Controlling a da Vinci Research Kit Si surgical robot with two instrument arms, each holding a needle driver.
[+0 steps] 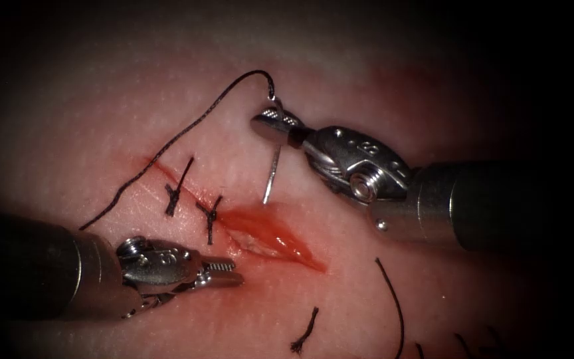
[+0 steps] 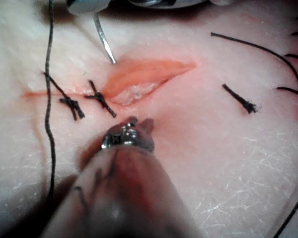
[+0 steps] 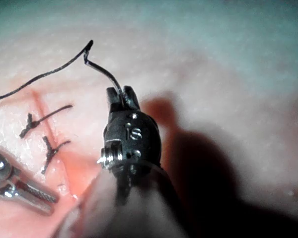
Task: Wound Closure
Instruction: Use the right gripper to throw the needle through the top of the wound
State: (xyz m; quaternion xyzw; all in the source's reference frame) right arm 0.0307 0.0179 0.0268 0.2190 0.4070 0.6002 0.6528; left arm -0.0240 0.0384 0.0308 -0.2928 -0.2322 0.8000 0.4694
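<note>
Right tool (image 1: 268, 121) grips the needle (image 1: 272, 174) near its thread (image 1: 167, 143) end, tip poised off the tissue (image 1: 367, 286) above the cut (image 1: 270, 236). Left tool (image 1: 230, 272) empty, jaws narrow. "IS" stamped on right tool.

glossy metal needle (image 1: 272, 174), matt braided thread (image 1: 167, 143), moist tissue (image 1: 367, 279)

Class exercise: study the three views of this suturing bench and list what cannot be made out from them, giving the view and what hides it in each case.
- Needle: held near its thread end by the right tool; the jaws cover the held part in the endoscope view, and its tip sits close above the tissue, contact unclear.
- Thread: in the endoscope view its far end runs behind the left tool's shaft.
- Left tool: holds nothing; its shaft hides the tissue beneath it in the left wrist view.
</note>
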